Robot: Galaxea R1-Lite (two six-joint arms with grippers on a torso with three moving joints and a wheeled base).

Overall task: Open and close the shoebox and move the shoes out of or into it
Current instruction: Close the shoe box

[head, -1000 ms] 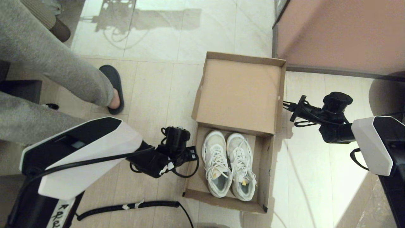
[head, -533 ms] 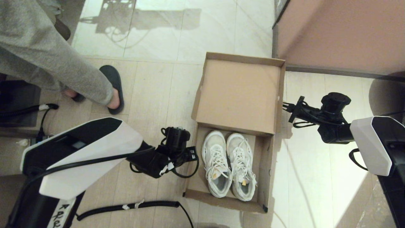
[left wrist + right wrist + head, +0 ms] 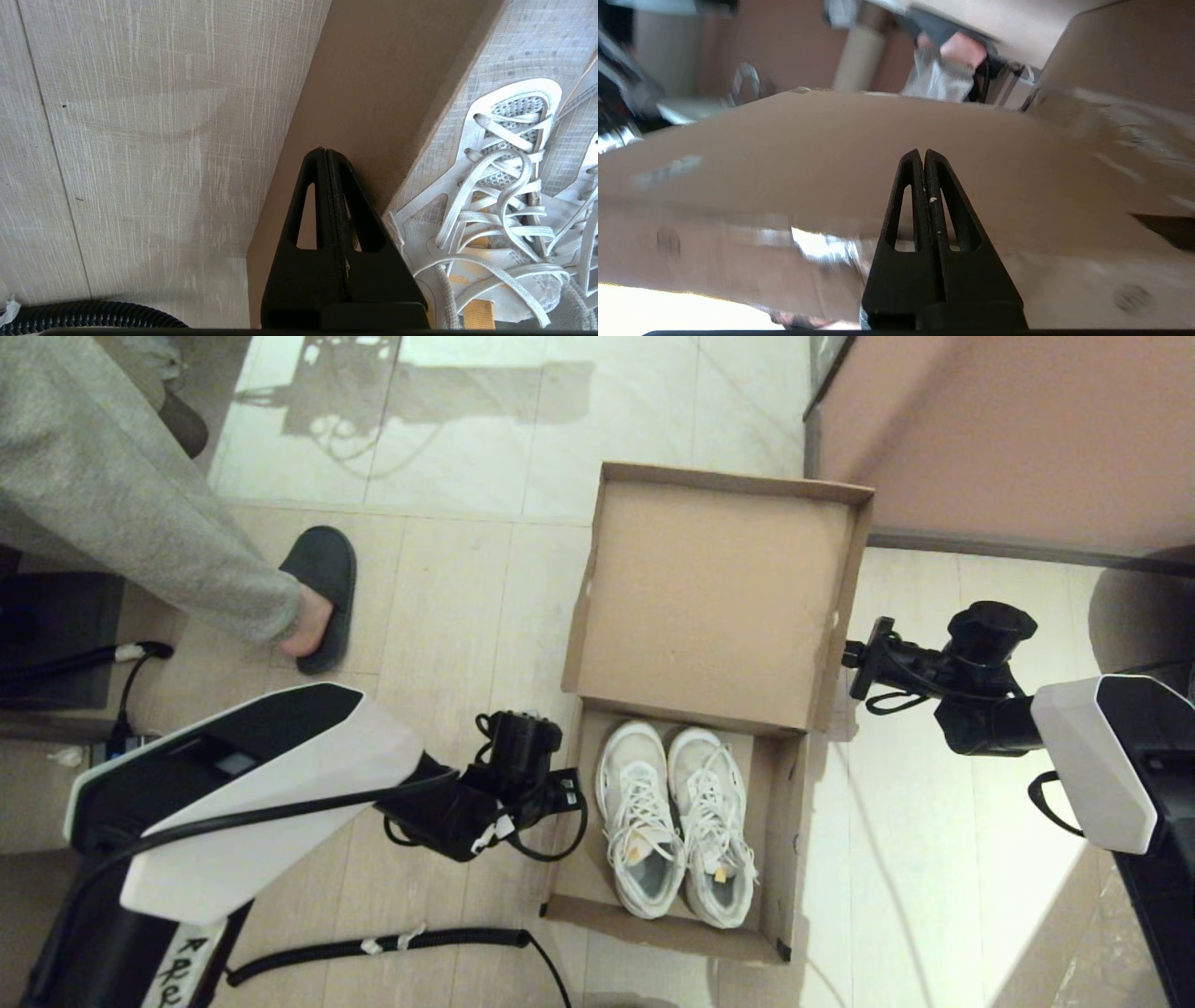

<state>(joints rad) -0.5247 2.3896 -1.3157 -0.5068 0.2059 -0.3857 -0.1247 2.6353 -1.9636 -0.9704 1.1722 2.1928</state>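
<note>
The brown cardboard shoebox (image 3: 782, 821) lies open on the floor, its hinged lid (image 3: 709, 597) tilted up at the far side. Both white lace-up shoes (image 3: 677, 821) sit side by side inside, toes toward the lid. My left gripper (image 3: 565, 791) is shut and empty, just outside the box's left wall. In the left wrist view the left gripper (image 3: 323, 151) points over that wall (image 3: 364, 93), beside a shoe (image 3: 504, 186). My right gripper (image 3: 850, 658) is shut against the lid's right edge. The right wrist view shows the right gripper (image 3: 922, 151) with the lid's cardboard (image 3: 808, 154) before it.
A person's grey-trousered leg with a dark slipper (image 3: 322, 593) stands at the left. A brown cabinet (image 3: 1008, 439) fills the far right corner, close to the lid. A coiled black cable (image 3: 373, 945) lies on the floor near the box's front left.
The lid has swung upward and shows larger, its far edge higher in the head view. My right gripper shifted slightly with it. The person's foot stepped left. My left arm stayed still.
</note>
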